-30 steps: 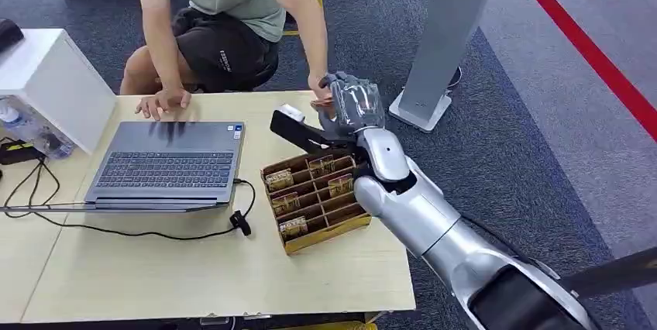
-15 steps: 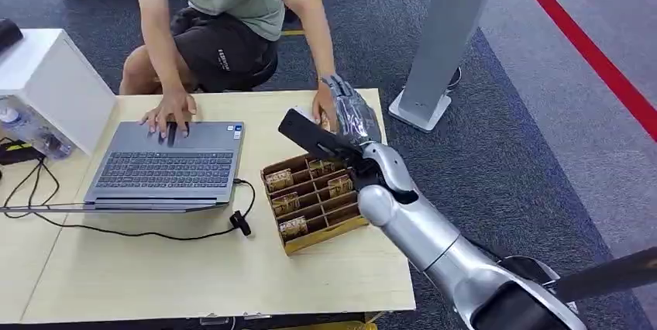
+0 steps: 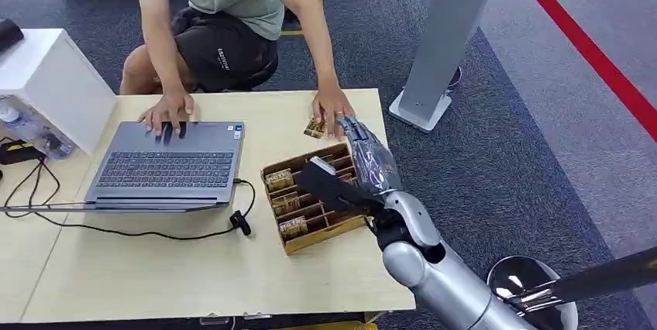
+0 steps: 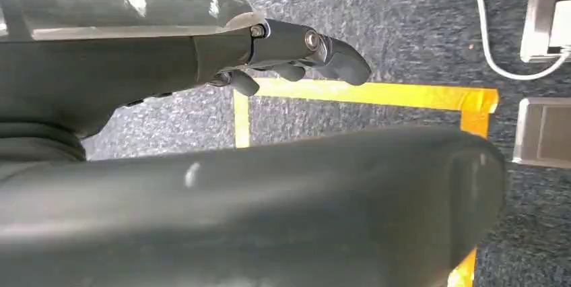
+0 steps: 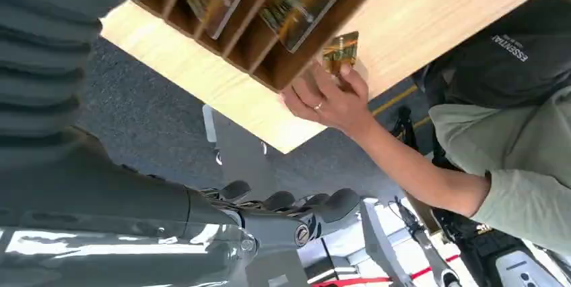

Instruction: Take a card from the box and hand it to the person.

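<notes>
The brown divided card box (image 3: pixel 326 238) stands on the wooden table (image 3: pixel 194 268) with several cards in its slots. My right hand (image 3: pixel 362 158) hovers over the box's far right corner, fingers spread and holding nothing; in the right wrist view its fingers (image 5: pixel 291 209) are bare. One card (image 3: pixel 314 127) lies on the table just beyond the box, under the person's hand (image 3: pixel 334 105). The right wrist view shows that card (image 5: pixel 340 50) at the person's fingertips (image 5: pixel 330 95), beside the box (image 5: pixel 269 11). My left hand (image 4: pixel 289 51) hangs over the floor and holds nothing.
An open laptop (image 3: pixel 166 161) sits left of the box, with the person's other hand (image 3: pixel 169 109) on it and a black cable (image 3: pixel 240 221) running alongside. A white case (image 3: pixel 46 82) stands at far left. A grey pillar stand (image 3: pixel 443 36) rises past the table's right edge.
My right hand drew back from the person's hand and moved level over the box. The person took the card and set it on the table.
</notes>
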{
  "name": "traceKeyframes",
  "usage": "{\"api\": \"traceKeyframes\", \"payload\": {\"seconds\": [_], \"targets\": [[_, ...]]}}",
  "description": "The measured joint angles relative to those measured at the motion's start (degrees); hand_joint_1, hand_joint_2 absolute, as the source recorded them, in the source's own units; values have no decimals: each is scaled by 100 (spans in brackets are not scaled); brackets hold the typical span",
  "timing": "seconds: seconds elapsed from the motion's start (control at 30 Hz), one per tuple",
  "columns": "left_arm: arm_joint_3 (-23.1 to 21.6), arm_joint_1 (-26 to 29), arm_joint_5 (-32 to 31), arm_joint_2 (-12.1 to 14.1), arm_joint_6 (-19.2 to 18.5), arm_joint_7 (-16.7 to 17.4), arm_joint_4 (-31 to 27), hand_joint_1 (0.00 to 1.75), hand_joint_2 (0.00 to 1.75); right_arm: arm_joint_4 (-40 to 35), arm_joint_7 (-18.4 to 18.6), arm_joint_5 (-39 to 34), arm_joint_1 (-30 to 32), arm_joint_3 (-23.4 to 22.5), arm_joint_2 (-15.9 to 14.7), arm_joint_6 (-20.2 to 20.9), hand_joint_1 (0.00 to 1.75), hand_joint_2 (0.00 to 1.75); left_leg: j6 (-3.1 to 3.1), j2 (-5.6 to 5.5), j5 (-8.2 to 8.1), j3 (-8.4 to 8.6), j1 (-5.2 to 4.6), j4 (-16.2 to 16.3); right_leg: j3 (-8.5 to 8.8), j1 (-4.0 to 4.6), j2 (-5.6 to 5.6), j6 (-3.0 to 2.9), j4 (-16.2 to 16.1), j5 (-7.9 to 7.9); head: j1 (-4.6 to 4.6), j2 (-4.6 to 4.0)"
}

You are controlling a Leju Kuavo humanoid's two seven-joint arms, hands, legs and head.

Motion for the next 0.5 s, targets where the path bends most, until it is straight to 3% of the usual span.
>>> {"api": "traceKeyframes", "payload": {"seconds": [0.03,0.37,0.5], "targets": [[-11,-1,-56,2,48,-39,0,0,0,-144,11,68,119,-20,-52,17,0,175,0,0,0,0,0,0,1,0,0,0,0,0,0,0],[-129,1,-184,4,392,-145,0,0,0,-1028,-188,-31,1043,-262,-337,-31,0,175,0,1,0,0,0,0,1,0,0,0,-1,0,-2,0],[-175,0,-273,-2,1062,-691,0,0,0,-1240,-199,-24,1257,-358,-402,-70,0,175,0,0,0,-1,0,0,2,0,0,0,-1,0,4,0]]}}
